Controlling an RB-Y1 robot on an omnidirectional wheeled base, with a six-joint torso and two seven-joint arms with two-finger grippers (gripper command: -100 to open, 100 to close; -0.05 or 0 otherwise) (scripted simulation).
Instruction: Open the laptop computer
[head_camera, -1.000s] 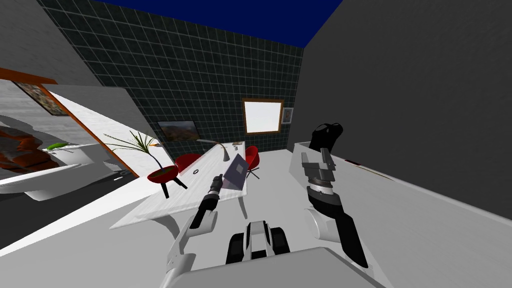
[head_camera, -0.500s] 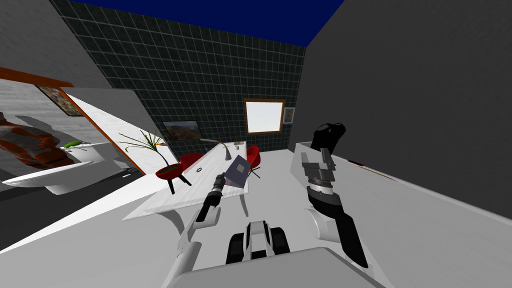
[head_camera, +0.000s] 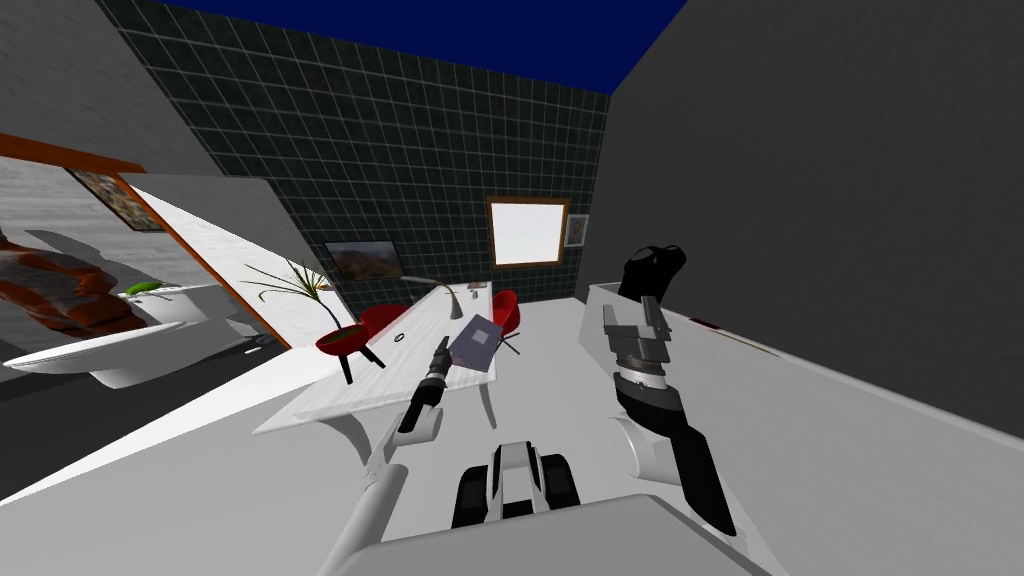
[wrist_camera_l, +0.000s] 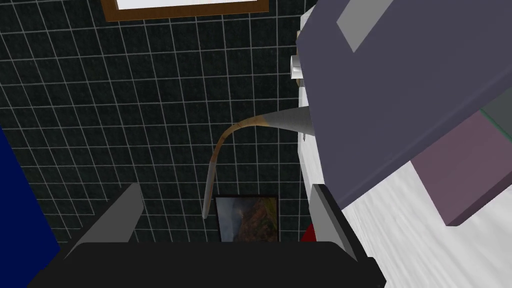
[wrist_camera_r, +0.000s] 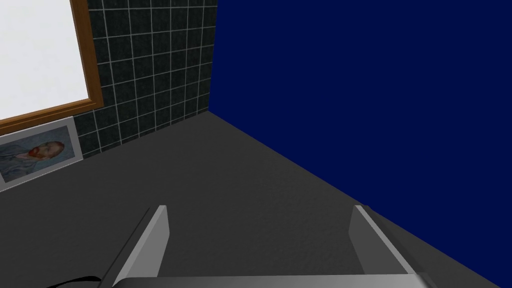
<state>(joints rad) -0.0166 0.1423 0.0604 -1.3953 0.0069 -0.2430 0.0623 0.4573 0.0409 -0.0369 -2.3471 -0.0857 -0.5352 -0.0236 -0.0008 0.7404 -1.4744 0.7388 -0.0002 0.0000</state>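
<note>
Two thin fingers of the left pincer (wrist_camera_l: 225, 200) are seen spread apart, released, with nothing gripped between them. One of these fingers (wrist_camera_l: 327, 215) is placed just beside the lower edge of the laptop (wrist_camera_l: 400, 100); whether it touches cannot be told. The laptop's purple-grey lid is seen tilted up from its mauve base, with a gap between the two. In the head view the laptop (head_camera: 475, 345) is found on the white surface (head_camera: 340, 405), by its right long edge and toward its near end, and the left pincer (head_camera: 443, 345) is reached out over that surface just beside it. A lamp (wrist_camera_l: 220, 155) with a curved neck is set further along the surface, toward its far end. A plant in a red pot (head_camera: 338, 340) is stood near the left edge. The right pincer (wrist_camera_r: 260, 210) is raised, well apart from the surface, its fingers likewise spread and empty.
</note>
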